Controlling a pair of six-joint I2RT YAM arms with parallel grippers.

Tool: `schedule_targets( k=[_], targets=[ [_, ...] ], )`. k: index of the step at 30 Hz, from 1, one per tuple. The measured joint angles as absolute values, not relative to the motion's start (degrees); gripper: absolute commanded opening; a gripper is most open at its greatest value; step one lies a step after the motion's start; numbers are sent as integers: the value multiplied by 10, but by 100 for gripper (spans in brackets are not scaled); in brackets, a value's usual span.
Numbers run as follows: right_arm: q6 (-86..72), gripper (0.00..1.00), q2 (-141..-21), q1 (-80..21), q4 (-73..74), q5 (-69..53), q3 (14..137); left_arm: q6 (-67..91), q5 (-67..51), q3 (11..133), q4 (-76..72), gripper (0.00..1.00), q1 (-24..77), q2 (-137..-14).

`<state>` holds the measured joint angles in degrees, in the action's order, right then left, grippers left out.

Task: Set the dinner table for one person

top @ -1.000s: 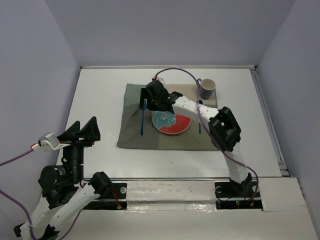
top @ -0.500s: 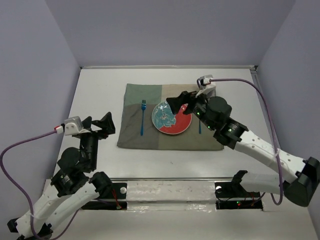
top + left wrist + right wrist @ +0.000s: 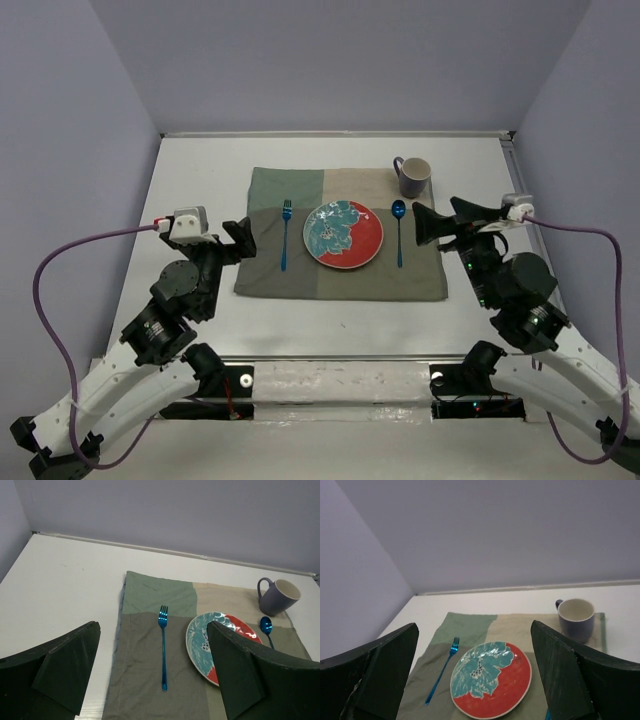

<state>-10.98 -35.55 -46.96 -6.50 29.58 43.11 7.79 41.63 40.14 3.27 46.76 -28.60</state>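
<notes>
over the white tabletop point(image 3: 190, 180), the left claw point(image 3: 238, 238) and right claw point(image 3: 428, 225) both gape open, empty, flanking the placemat point(image 3: 270, 270); the plate point(image 3: 343, 235) bears a teal leaf print on red.

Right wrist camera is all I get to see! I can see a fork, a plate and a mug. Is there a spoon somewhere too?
Observer: Yes. A blue spoon lies on the placemat, just right of the plate.
Operator: Where's the other arm?
Observer: The left gripper hangs open above the dinner table, at the placemat's left edge, holding nothing.
Operator: And where's my gripper?
Observer: The right gripper is open at the placemat's right edge, beside the spoon and nearer to you than the mug.
</notes>
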Motion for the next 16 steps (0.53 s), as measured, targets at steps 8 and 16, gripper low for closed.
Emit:
schedule_targets(
  k=[8, 16],
  targets=[
    [-75, 100, -285, -470, -64, 345, 423, 75, 400, 434, -5, 99, 467, -303],
    [-68, 100, -287, -470, -46, 358, 423, 68, 390, 439, -10, 99, 468, -306]
  ],
)
